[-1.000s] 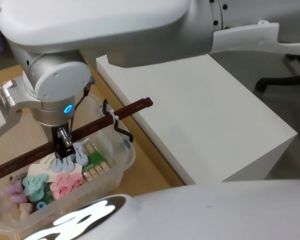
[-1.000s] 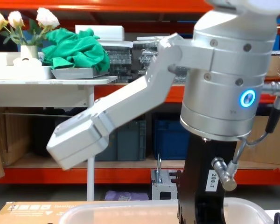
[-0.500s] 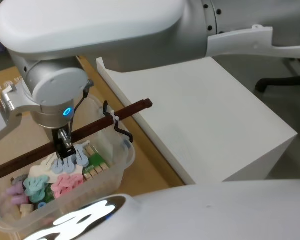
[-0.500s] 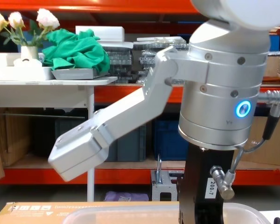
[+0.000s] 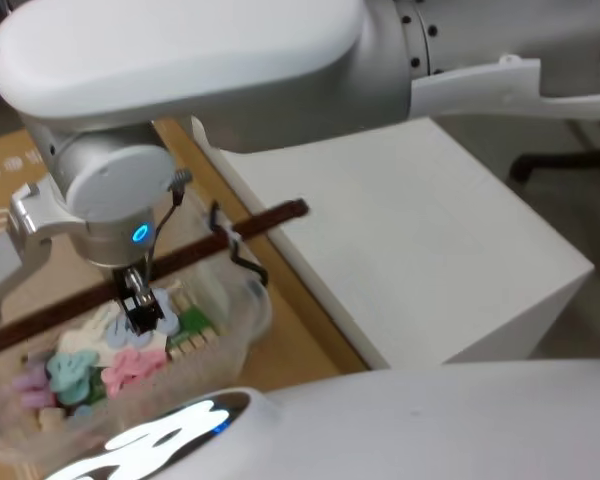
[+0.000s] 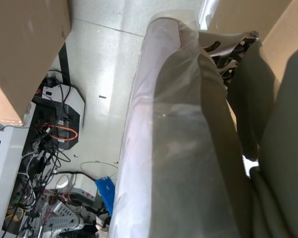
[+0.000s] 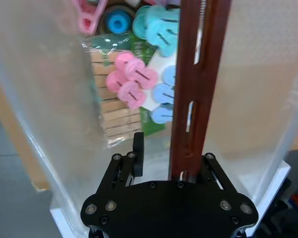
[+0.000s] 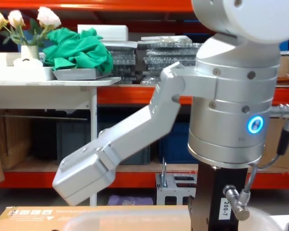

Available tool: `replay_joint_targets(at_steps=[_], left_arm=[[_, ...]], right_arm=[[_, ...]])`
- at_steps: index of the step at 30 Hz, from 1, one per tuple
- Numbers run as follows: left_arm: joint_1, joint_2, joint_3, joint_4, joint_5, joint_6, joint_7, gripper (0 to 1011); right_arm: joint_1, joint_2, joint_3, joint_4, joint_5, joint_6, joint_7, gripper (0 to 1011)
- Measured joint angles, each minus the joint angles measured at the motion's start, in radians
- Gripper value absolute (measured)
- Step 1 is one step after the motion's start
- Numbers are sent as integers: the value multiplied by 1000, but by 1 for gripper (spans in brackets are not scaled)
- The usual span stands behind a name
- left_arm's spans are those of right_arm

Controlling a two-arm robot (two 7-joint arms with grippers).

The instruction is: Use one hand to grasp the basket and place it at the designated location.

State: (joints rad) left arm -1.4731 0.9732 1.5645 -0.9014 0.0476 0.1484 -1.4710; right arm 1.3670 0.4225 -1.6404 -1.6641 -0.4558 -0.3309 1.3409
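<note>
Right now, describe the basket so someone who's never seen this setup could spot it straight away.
Start at the big white block. Just left of it, over the brown cardboard, is the basket, a clear plastic tub. Nothing nearby shares its long dark red-brown bar handle, with the right gripper open at it, or its pastel clothes pegs.

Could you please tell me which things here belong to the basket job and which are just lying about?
Part of the job:
- right gripper, open at the handle
- dark red-brown handle
- clear basket
- clothes pegs inside it

Just lying about, in the background:
- green cloth
- flowers
- grey metal box
</note>
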Motion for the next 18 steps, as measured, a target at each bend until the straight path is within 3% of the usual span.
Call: replay_joint_targets(at_steps=[18], left_arm=[[0, 0, 0, 0, 0, 0, 0, 0]], right_arm=[[11, -6, 4, 3, 15, 2, 1, 923]])
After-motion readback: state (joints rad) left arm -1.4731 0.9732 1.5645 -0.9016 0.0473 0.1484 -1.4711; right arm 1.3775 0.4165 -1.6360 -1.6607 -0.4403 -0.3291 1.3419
